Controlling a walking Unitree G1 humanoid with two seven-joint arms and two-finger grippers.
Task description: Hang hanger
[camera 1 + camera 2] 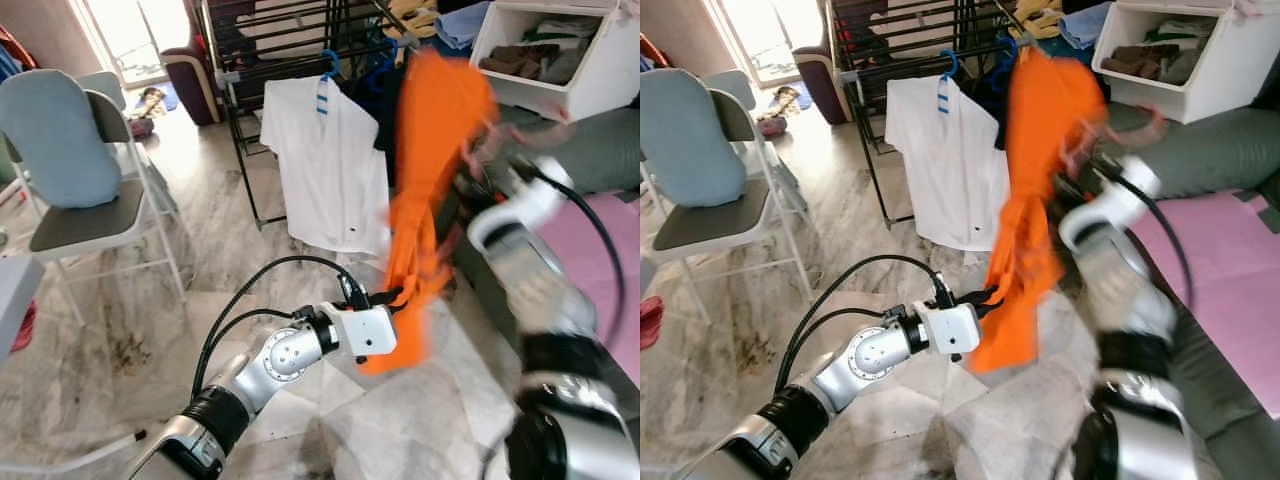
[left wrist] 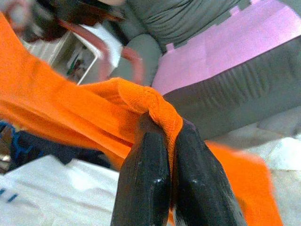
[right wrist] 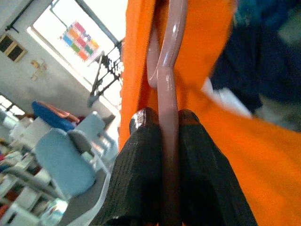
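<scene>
Landmark: the black drying rack (image 1: 290, 40).

Right end effector (image 3: 162, 123), raised in front of the rack's right side, is clamped on the stem of a pink hanger (image 3: 162, 61); the wrist view shows the stem pinched between both black fingers, with the hook curving away above them. Holding it by the stem leaves the hook free, which I judge is what the next step needs: the hook has to drop over a rack bar.

An orange garment (image 1: 430, 150) hangs from the hanger, trailing down and forward of the rack toward the floor. Its upper part is motion-blurred, so how it sits on the hanger shoulders cannot be told.

Left end effector (image 1: 395, 297), low and well in front of the rack, is closed on a bunched fold near the garment's lower edge (image 2: 155, 106). Likely purpose: keep the cloth taut and off the floor so it does not swing or snag while the hook is lifted.

A white shirt (image 1: 325, 165) already hangs on the rack from a blue hanger (image 1: 328, 68), just left of the orange garment; dark clothes hang behind it. Free bar space looks tight, a possible snag.

Left of the rack: a folding chair (image 1: 85, 190) with a pale blue cushion.

Writing: none legible. The small mark on the shirt hem is too small to read.
</scene>
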